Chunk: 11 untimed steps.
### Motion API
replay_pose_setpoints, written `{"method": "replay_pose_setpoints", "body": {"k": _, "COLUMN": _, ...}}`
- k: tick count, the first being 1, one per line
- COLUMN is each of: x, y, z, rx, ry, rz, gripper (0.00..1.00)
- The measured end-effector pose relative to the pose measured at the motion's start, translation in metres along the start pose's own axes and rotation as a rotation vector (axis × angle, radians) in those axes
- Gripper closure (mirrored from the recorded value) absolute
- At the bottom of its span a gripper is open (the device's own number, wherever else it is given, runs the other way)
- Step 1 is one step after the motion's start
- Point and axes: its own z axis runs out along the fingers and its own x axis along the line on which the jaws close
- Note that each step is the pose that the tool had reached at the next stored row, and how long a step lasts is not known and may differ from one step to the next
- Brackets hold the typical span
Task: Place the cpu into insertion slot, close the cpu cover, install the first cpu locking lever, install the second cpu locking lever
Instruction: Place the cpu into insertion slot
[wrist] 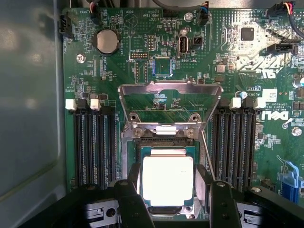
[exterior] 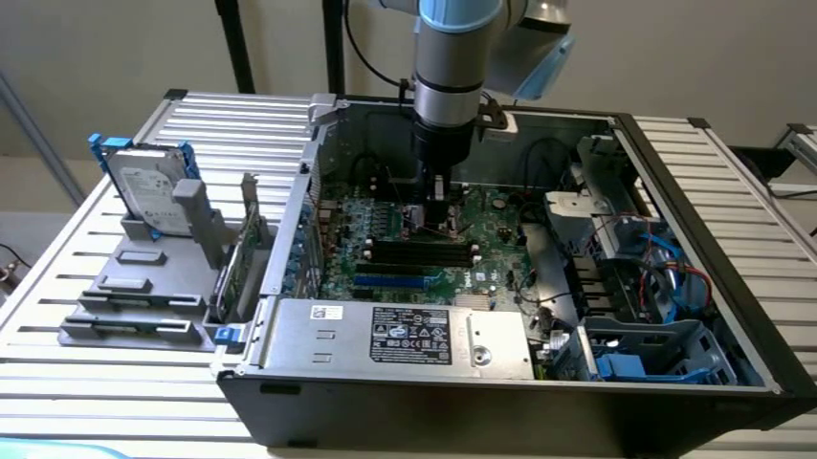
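Hard drive (exterior: 147, 191) sits out on the exterior view's left. Mid-case, the gripper (exterior: 438, 222) has its jaws spread, holding the cpu (wrist: 167, 183) in the insertion slot (wrist: 164, 141), cpu cover (wrist: 170, 87) upright. If a finger snags the chip, it could skew imo.
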Motion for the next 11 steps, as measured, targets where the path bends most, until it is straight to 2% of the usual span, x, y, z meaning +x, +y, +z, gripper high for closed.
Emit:
{"method": "replay_pose_setpoints", "body": {"k": 7, "x": 0.0018, "y": 0.0026, "z": 0.0037, "rx": 0.0131, "ry": -0.0003, "rz": 0.0, "gripper": 0.46}}
{"method": "replay_pose_setpoints", "body": {"k": 11, "x": 0.0025, "y": 0.0037, "z": 0.0048, "rx": 0.0179, "ry": -0.0004, "rz": 0.0, "gripper": 0.46}}
